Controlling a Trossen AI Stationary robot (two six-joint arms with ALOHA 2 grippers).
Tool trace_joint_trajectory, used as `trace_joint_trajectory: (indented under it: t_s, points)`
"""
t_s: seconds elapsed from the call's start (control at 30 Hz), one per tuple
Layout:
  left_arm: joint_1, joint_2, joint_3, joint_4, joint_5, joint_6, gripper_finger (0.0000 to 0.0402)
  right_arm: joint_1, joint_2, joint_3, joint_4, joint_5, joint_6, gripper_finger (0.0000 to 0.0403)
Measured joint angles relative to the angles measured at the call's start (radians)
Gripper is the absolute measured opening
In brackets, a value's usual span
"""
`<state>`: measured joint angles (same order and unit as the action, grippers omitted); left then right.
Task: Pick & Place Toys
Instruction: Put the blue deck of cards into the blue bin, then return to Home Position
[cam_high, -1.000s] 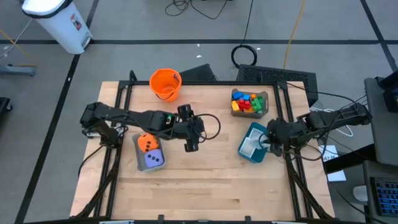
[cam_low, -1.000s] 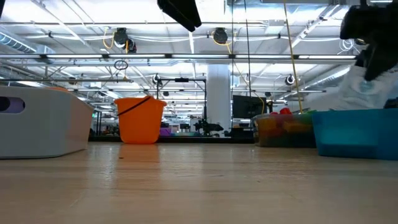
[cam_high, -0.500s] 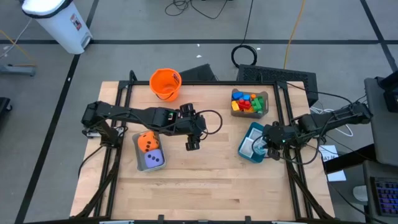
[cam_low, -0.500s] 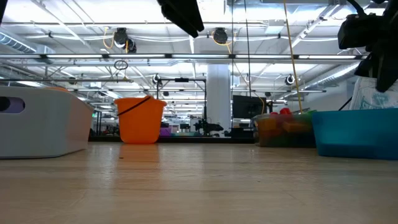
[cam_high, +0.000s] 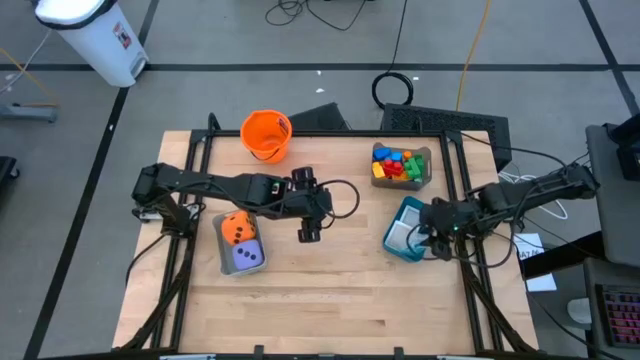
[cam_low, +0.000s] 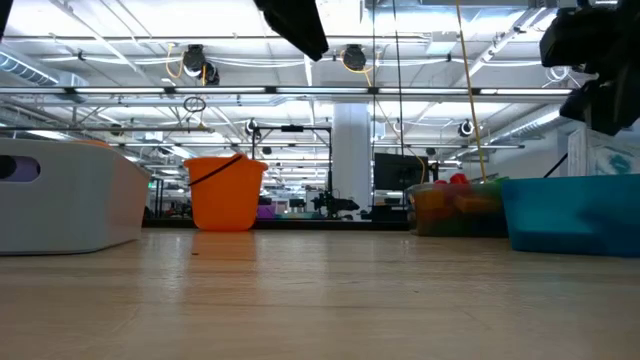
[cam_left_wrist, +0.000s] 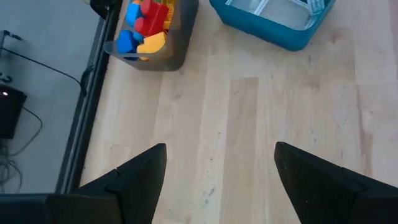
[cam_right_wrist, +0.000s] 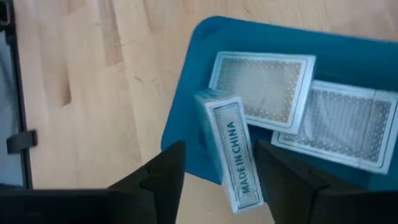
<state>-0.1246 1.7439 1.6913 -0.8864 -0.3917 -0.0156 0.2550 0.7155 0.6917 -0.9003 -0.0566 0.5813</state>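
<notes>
Bright blocks (cam_high: 398, 163) fill a clear grey bin near the far edge, right of centre. An orange die (cam_high: 236, 230) and a purple die (cam_high: 247, 256) lie in a grey bin (cam_high: 222, 250). White cards (cam_right_wrist: 264, 87) lie flat in the teal bin (cam_right_wrist: 186, 124). A white card pack (cam_right_wrist: 229, 146) stands on edge, tilted, over the bin's near wall. It sits between the parted fingers of my right gripper (cam_right_wrist: 221, 152), which hovers above that bin (cam_high: 405, 232). My left gripper (cam_left_wrist: 217, 162) is open over bare wood at the table's middle (cam_high: 308, 232). My right gripper has the card pack's narrow printed side (cam_right_wrist: 233, 155) facing up between its two fingers, which come from above, slanting down. A gap shows beside one finger (cam_right_wrist: 168, 168). I cannot tell whether the other finger touches the pack.
An orange bucket (cam_high: 265, 134) stands at the far left of the table. Bare wood lies between the grey bin and the teal bin and along the near edge. Black frame rails (cam_high: 470, 270) run along the table's sides.
My right gripper has shifted a little toward the table's near edge and down over the teal bin. The white pack under it has sunk lower toward the bin in the low view.
</notes>
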Motion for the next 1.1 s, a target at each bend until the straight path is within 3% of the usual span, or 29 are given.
trace_joint_trajectory:
  t_s: [0.27,0.57,0.73,0.83,1.1]
  points:
    - [0.007,-0.029,0.000,-0.055,-0.005,0.037,0.0298,0.000,0.000,0.077,-0.010,0.019,-0.202,0.0205]
    - [0.057,-0.158,0.000,-0.239,-0.008,-0.044,0.0293,0.000,-0.067,0.123,0.064,0.308,-0.427,0.0195]
    - [0.063,-0.307,-0.033,-0.273,-0.012,-0.116,0.0275,0.000,-0.155,0.120,0.157,0.381,-0.501,0.0186]
    - [0.040,-0.443,-0.155,-0.158,-0.013,-0.129,0.0265,0.000,-0.210,0.098,0.224,0.397,-0.530,0.0181]
    - [-0.032,-0.868,-0.659,0.269,-0.029,-0.142,0.0257,0.000,-0.320,-0.032,0.418,0.397,-0.637,0.0176]
